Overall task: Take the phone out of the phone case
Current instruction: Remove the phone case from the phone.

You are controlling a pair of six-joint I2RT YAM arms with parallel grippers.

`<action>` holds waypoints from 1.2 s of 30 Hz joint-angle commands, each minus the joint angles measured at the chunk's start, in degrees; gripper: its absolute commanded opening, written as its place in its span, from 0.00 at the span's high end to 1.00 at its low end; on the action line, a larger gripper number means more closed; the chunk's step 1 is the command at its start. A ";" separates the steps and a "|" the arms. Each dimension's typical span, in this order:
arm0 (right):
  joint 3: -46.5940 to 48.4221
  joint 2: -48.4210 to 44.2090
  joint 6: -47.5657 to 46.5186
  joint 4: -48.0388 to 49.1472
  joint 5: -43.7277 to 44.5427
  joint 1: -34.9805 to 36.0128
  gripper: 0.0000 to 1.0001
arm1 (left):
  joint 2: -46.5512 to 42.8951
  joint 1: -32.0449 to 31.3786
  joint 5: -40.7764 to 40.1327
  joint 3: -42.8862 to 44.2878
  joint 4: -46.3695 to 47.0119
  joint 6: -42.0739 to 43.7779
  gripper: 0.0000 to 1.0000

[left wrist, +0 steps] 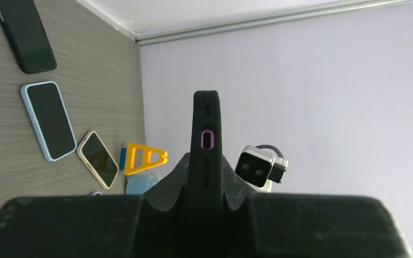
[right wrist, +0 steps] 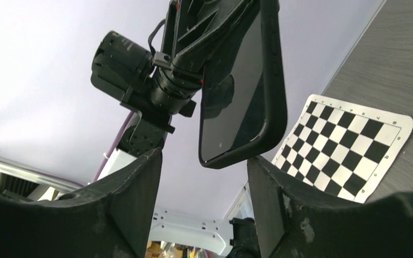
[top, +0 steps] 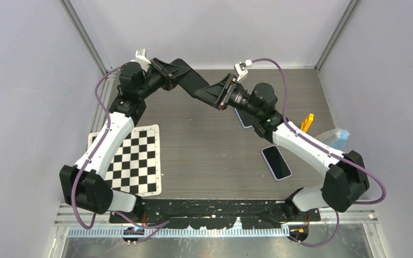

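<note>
A phone (right wrist: 234,91) with a dark screen sits in a black phone case (left wrist: 207,134), held in the air above the back of the table. My left gripper (left wrist: 207,177) is shut on the case's front and back faces; the case stands edge-on between its fingers, with a purple-ringed port showing. In the top view the left gripper (top: 189,80) and the right gripper (top: 219,95) face each other, with the cased phone (top: 203,88) between them. My right gripper (right wrist: 204,177) is open. The case's lower end (right wrist: 269,134) hangs just at its fingertips, close to the right finger (right wrist: 279,199) and not clamped.
On the table lie a phone in a lavender case (top: 276,162), a blue-cased phone (left wrist: 48,121), a beige-cased phone (left wrist: 99,159) and a black phone (left wrist: 27,35). A yellow stand (top: 307,122) and a blue bag (top: 337,137) sit at the right. A checkerboard sheet (top: 134,158) lies left.
</note>
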 commanded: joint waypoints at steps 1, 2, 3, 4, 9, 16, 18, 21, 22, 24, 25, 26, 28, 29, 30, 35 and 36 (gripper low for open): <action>-0.18 0.68 1.27 6.00 2.80 0.32 0.39 | -2.75 0.19 -2.08 -0.31 8.76 -4.95 1.00; -0.38 0.94 1.48 6.59 2.98 0.31 0.42 | -2.83 0.25 -2.30 -0.55 8.91 -5.40 1.00; -0.71 1.07 1.87 7.55 3.40 0.36 0.44 | -2.85 0.25 -2.46 -0.68 9.13 -5.69 1.00; -0.78 1.32 2.00 7.89 3.59 0.38 0.47 | -2.92 0.23 -2.51 -0.82 9.15 -5.93 1.00; 0.04 3.09 2.71 9.33 3.41 0.50 0.56 | -3.12 0.20 -2.52 -0.91 9.03 -6.40 1.00; 0.00 4.53 -0.77 8.73 2.70 0.93 0.70 | -3.29 0.12 -2.63 -1.32 6.97 -8.51 1.00; -0.56 4.49 -2.84 8.36 2.28 0.94 0.71 | -3.23 0.16 -2.47 -1.23 6.13 -9.17 1.00; -0.89 4.66 -4.80 9.25 0.53 0.94 0.66 | -3.21 0.16 -2.26 -1.07 5.34 -9.86 1.00; -0.95 4.84 -4.89 10.48 -0.59 0.94 0.63 | -3.22 0.17 -2.19 -1.02 5.24 -9.78 1.00; -1.00 4.71 -4.46 11.09 -0.82 0.94 0.54 | -3.28 0.25 -2.24 -0.97 5.42 -9.06 1.00; -1.01 4.67 -4.19 11.15 -0.76 0.94 0.51 | -3.29 0.24 -2.34 -0.84 5.24 -8.60 1.00; -1.02 4.75 -3.59 11.22 -0.72 0.94 0.50 | -3.29 0.26 -2.34 -0.67 4.86 -8.05 1.00; -1.20 4.96 -2.86 11.03 -0.45 0.94 0.51 | -3.22 0.20 -2.26 -0.20 4.20 -7.21 1.00; -1.29 5.06 -2.38 11.04 -0.45 0.90 0.52 | -3.16 0.26 -2.32 -0.08 3.93 -6.97 1.00; -1.55 5.22 -2.23 11.13 -0.29 0.93 0.54 | -3.10 0.26 -2.30 0.04 3.78 -6.93 1.00; -2.53 5.21 -2.41 10.98 1.52 0.94 0.72 | -3.13 0.24 -1.90 -0.10 3.64 -7.47 1.00; -2.52 5.32 -2.68 10.88 1.52 0.94 0.77 | -3.25 0.26 -1.86 -0.15 3.33 -7.72 1.00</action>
